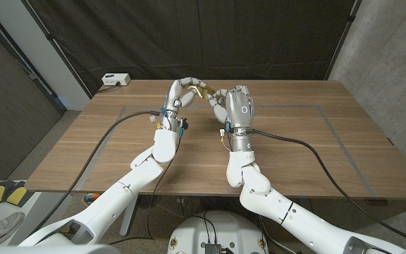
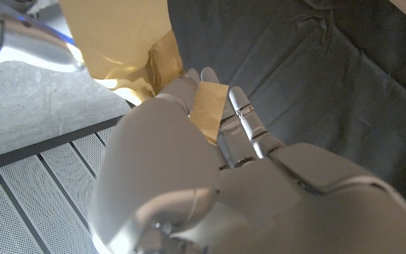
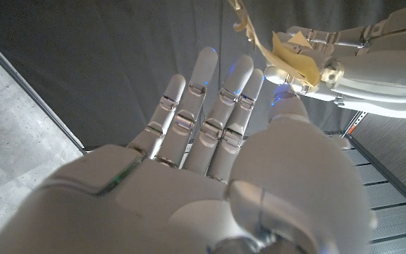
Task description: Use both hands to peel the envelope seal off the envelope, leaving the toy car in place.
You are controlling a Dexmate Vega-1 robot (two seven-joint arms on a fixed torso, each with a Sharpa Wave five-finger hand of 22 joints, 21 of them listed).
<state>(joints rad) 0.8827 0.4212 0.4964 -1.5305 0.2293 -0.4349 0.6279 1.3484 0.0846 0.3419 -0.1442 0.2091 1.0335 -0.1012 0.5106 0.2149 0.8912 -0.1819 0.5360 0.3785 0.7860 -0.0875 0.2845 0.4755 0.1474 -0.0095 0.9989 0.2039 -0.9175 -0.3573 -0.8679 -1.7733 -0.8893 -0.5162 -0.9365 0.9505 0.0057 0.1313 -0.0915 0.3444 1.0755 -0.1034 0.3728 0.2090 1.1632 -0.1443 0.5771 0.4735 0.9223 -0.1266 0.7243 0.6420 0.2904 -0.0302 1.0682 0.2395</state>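
One tan paper envelope (image 1: 208,91) is raised over the wooden table (image 1: 294,141) — left hand (image 1: 184,92) pinches it; right hand (image 1: 235,106) is close by, its fingers spread.

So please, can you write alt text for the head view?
Above a wooden table, the left hand holds a tan envelope between its fingertips, the right hand close beside it. A white box sits at the table's far left corner.

Both hands are raised over the far middle of the tabletop (image 1: 294,148). The left hand (image 1: 182,95) stands just left of the right hand (image 1: 237,107); the envelope (image 1: 208,90) sits between the left hand's fingertips, close to the right hand. A small box (image 1: 115,80) lies at the tabletop's far left corner, well apart from the left hand.
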